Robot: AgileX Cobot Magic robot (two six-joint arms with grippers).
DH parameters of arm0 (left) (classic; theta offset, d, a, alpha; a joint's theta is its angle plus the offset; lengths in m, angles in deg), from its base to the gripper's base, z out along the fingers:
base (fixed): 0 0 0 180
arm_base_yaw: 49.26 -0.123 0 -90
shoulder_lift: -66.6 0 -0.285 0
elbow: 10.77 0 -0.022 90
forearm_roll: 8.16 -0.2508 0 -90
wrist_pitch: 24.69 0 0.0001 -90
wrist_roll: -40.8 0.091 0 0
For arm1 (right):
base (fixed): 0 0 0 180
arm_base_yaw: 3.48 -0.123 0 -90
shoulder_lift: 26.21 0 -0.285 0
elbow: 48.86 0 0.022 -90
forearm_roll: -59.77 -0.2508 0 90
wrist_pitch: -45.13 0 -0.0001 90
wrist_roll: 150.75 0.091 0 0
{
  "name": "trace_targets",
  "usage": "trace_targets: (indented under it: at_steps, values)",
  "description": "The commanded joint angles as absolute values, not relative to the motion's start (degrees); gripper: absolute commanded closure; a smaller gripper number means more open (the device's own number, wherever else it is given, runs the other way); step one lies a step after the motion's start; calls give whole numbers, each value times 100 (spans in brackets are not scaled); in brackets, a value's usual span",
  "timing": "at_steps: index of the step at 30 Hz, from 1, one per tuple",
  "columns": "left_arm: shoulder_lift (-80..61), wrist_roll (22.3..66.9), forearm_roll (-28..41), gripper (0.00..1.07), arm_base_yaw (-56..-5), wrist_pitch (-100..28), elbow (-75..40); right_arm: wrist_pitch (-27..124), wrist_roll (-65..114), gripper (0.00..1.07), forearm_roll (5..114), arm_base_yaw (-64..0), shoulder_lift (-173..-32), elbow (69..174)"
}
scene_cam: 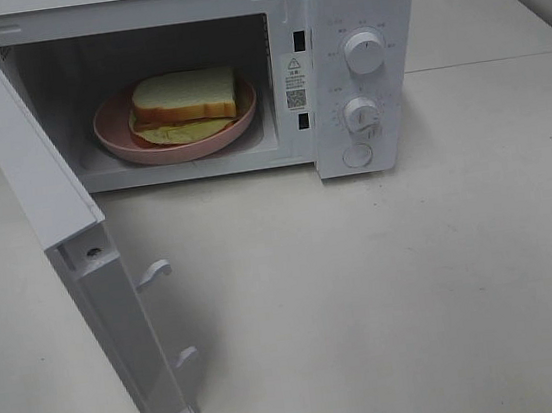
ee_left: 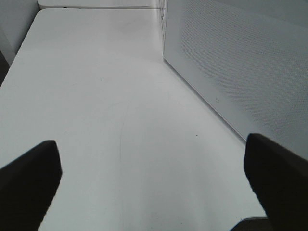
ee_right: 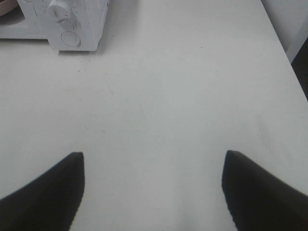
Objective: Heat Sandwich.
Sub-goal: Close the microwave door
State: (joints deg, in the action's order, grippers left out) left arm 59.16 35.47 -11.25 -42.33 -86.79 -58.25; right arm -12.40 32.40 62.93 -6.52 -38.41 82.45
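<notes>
Our left gripper (ee_left: 151, 161) and right gripper (ee_right: 154, 163) gape wide, empty; the sandwich (scene_cam: 185, 102) sits in the microwave (scene_cam: 357, 5), and a glancing push may leave the door (scene_cam: 46, 220) unlatched

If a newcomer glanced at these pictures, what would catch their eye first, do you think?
The white microwave, its door swung wide open on the left of the high view, dominates. Inside it, the sandwich sits on a pink plate. The left gripper and the right gripper are open and empty above the white table.
</notes>
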Motion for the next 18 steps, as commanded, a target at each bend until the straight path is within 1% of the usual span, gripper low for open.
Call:
trace_targets:
  at_steps: [1, 6, 18]
  values:
    - [6042, 3542, -1091, 9, -4244, -8605, -5836, -1194, 3148, 31, 6281, -612, -3514, 8239]
    - [6042, 3542, -1091, 9, -4244, -8605, -5836, -1194, 3148, 31, 6281, -612, -3211, 8239]
    - [6008, 3542, -1091, 9, -4244, -8605, -5836, -1194, 3142, 32, 6287, -612, -3211, 8239]
